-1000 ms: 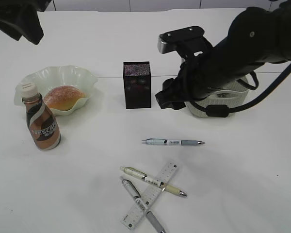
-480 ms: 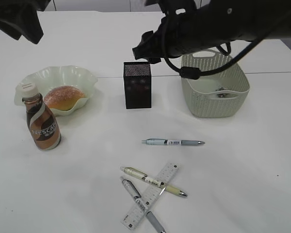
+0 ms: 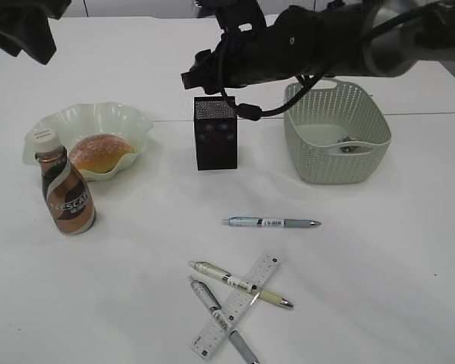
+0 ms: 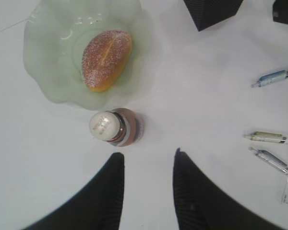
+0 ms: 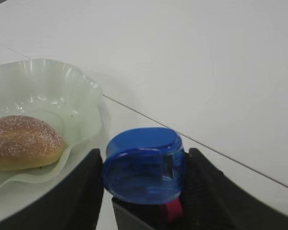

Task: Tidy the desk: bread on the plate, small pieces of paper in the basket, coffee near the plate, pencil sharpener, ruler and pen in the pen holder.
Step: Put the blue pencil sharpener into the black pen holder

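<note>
Blue translucent pencil sharpener clamped in right jaws above black pen holder, left jaws parted, empty

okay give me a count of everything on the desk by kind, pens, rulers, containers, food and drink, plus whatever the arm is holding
Pens: 3
Ruler: 1
Pen holder: 1
Basket: 1
Plate: 1
Bread: 1
Coffee bottle: 1
Pencil sharpener, held in the right gripper: 1
Total: 10
</note>
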Tool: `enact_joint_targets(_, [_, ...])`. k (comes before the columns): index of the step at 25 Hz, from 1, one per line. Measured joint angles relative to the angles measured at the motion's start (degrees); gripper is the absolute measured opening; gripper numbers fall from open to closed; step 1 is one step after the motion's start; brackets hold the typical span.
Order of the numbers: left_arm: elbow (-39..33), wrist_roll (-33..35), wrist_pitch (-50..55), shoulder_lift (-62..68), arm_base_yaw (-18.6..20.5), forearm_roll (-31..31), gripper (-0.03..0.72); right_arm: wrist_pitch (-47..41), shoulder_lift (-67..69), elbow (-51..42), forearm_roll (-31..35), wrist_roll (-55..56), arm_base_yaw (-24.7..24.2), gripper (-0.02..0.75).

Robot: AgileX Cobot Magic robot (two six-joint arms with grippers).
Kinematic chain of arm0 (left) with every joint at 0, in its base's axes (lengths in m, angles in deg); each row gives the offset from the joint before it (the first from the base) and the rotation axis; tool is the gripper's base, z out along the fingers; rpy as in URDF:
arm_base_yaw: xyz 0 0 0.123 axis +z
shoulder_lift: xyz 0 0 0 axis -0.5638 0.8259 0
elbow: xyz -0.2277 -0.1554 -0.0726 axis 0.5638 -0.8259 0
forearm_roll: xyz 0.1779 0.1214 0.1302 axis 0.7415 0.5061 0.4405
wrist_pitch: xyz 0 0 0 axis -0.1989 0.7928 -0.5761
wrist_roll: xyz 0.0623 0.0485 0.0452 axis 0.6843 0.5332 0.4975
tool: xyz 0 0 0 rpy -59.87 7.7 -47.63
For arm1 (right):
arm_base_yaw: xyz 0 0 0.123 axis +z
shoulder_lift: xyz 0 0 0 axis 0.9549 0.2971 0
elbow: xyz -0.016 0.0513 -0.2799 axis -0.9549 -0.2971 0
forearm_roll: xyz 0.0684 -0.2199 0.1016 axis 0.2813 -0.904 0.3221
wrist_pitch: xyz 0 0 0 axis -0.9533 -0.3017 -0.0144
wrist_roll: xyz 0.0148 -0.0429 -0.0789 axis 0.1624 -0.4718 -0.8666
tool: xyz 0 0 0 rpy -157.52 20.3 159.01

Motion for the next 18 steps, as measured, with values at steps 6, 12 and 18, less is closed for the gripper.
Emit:
enact_joint_targets(6, [0.0, 0.1, 0.0, 0.0, 0.0, 1.3, 0.254, 2.0, 3.9, 2.5, 0.0, -0.4, -0.1, 0.373])
enact_joint_targets(12, [0.0, 0.1, 0.1, 0.0, 0.0, 1.4, 0.254, 2.5, 5.8, 2.5, 0.0, -0.4, -1.1, 0.373])
enact_joint_targets(18, [0.0, 0.1, -0.1, 0.0, 0.0, 1.5, 0.254, 4.0, 6.2, 2.5, 0.5, -0.5, -1.9, 0.373])
